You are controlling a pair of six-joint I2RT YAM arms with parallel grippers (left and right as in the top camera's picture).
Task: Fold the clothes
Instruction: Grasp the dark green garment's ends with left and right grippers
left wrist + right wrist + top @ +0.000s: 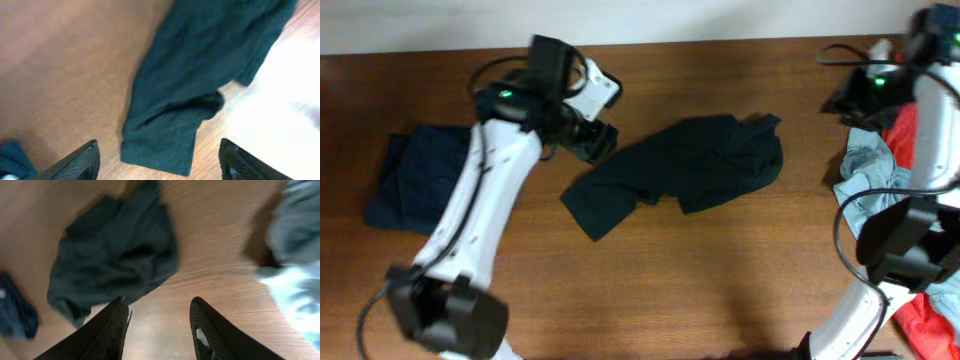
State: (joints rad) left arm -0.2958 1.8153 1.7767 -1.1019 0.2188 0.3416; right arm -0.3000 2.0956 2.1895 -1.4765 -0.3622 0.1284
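The left claw [157, 150] stands open: its two black, wedge-shaped fingers [80, 162] sit wide apart at the lower corners of the left wrist view, with nothing between them. Just ahead lies the squared end of the shirt [200, 65], a soft, matte, black-green cloth that runs as a long rumpled band up to the right, with one fold tucked under itself. The claw is well above it, not touching it. A scrap of the navy garment [12, 155] shows at the lower left edge, cut off, and a white glare washes out the table [60, 65] at the right. The right claw [160, 305] is also apart and empty, with bare brown wood grain showing between its fingers. The shirt lies beyond it to the left as a blurred, lumpy heap, and the pale cloth [295, 245] is smeared along the right edge. From overhead the shirt [690, 165] sprawls mid-table, narrowing to the lower left, and the left claw [590, 135] is just beside its upper left edge. The navy garment [420, 180] lies flat and roughly square at the far left, partly hidden under the white left arm [480, 200]. At the far right the pale cloth [865, 170] and red cloth [905, 130] are heaped together, half covered by the right arm.
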